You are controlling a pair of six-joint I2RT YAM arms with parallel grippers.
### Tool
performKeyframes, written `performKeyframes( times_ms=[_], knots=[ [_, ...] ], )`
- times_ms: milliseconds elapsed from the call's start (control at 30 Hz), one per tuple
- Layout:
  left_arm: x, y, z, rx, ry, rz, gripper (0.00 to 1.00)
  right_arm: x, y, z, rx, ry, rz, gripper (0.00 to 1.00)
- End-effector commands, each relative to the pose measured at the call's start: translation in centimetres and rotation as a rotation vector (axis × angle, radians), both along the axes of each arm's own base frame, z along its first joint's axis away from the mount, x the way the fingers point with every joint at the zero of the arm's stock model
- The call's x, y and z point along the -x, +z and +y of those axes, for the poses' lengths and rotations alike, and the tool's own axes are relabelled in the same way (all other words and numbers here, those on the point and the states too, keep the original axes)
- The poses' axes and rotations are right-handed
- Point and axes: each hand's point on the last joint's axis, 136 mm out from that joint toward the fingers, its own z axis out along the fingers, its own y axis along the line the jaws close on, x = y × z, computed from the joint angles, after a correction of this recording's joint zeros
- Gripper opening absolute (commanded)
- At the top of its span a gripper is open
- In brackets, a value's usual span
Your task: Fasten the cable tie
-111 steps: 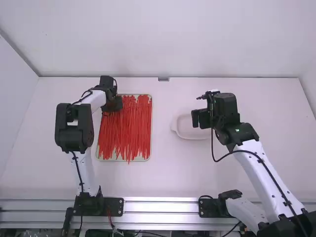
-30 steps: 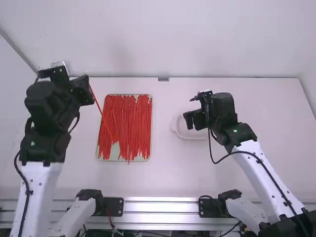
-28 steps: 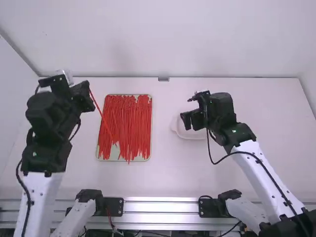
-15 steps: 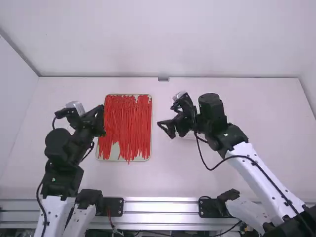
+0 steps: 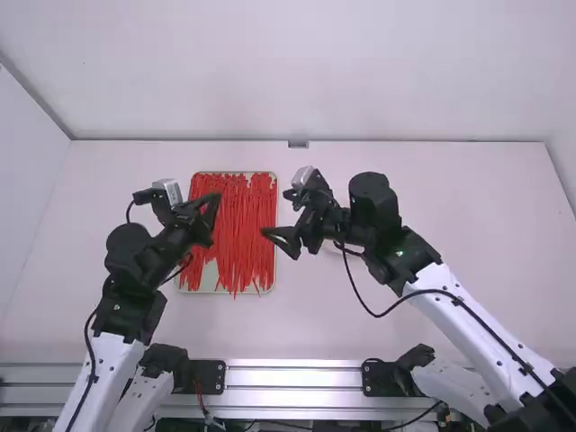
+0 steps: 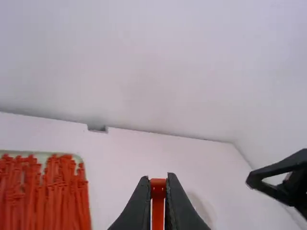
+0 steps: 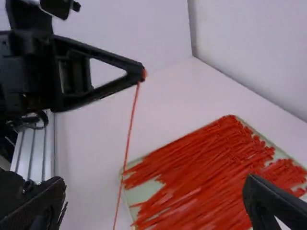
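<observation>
Both grippers have been closing in on each other since half a second ago. The left gripper, which was hanging at the tray's left edge, is now hovering over the left part of the tray. The right gripper has swung further across and is now hanging over the tray's right edge. A few seconds back the left one was down in the pile and the right one was well off to the tray's right.

The single red cable tie is being held up in the air above the tray. The left gripper's fingers are clamping one end of it. In the right wrist view it is dangling as a thin strand towards the tabletop beside the tray. In the left wrist view that clamped end is standing straight between the two closed fingers, with the pile lying in the tray behind. In the high view the strand is getting lost against the pile.

The right gripper's fingers are standing wide apart, gripping nothing.
</observation>
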Motion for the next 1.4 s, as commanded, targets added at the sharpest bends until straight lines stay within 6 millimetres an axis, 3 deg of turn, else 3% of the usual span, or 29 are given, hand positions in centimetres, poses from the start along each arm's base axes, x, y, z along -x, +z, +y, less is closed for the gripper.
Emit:
performKeyframes(
  times_ms=[0, 200, 500, 800, 967, 1100, 1167, 1200, 1367],
  knots=[
    [0.3, 0.5, -1.3, 0.037, -0.061, -0.01, 0.01, -0.5, 1.8, 0.4, -0.036, -0.039, -0.005, 0.98],
    [0.2, 2.8, -1.8, 0.102, -0.09, -0.081, 0.01, -0.2, 2.6, 1.4, -0.048, -0.05, -0.048, 0.99],
    [0.6, 3.8, -2.9, 0.129, -0.159, -0.115, 0.01, -0.4, 2.9, 2.2, -0.062, -0.125, -0.044, 0.98],
    [1.3, 5.1, -3.5, 0.159, -0.212, -0.155, 0.01, -1.1, 0.9, 4.3, -0.042, -0.147, -0.011, 0.95],
    [1.3, 5.1, -3.5, 0.155, -0.211, -0.157, 0.01, -2.1, -0.2, 4.6, -0.031, -0.153, 0.004, 0.73],
    [1.1, 4.9, -3.4, 0.152, -0.199, -0.149, 0.01, -1.9, 0.0, 4.5, -0.04, -0.123, 0.011, 0.43],
    [1.0, 4.8, -3.3, 0.15, -0.198, -0.148, 0.01, -2.1, 0.1, 4.3, -0.046, -0.118, 0.014, 0.07],
    [0.9, 4.7, -3.4, 0.15, -0.2, -0.143, 0.01, -2.3, 0.1, 4.1, -0.05, -0.118, 0.018, 0.0],
    [0.5, 4.1, -3.7, 0.149, -0.206, -0.121, 0.03, -2.2, 0.4, 4.0, -0.068, -0.096, 0.03, 0.0]
  ],
)
